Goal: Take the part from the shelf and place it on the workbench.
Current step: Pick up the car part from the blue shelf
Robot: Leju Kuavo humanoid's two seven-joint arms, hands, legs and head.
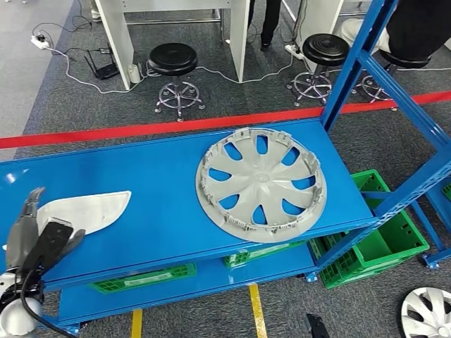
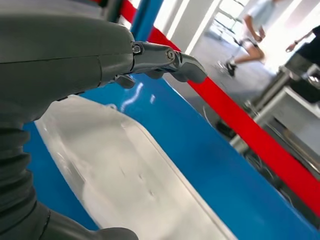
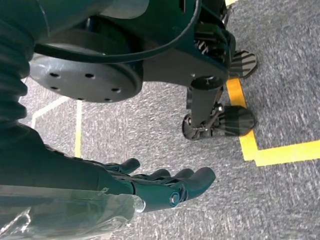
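Over the blue shelf (image 1: 159, 183), the left hand (image 1: 37, 236) hangs spread above the white part (image 1: 90, 210), grasping nothing.

Evenly bright overhead lighting in the head view with soft sheen on the blue shelf (image 1: 159, 183) and faint shadows under the stools (image 1: 173, 60); left wrist view blown out toward the background, near hand (image 2: 56, 60) soft-focused; right wrist view dimmer, teal-tinted, carpet slightly blurred.
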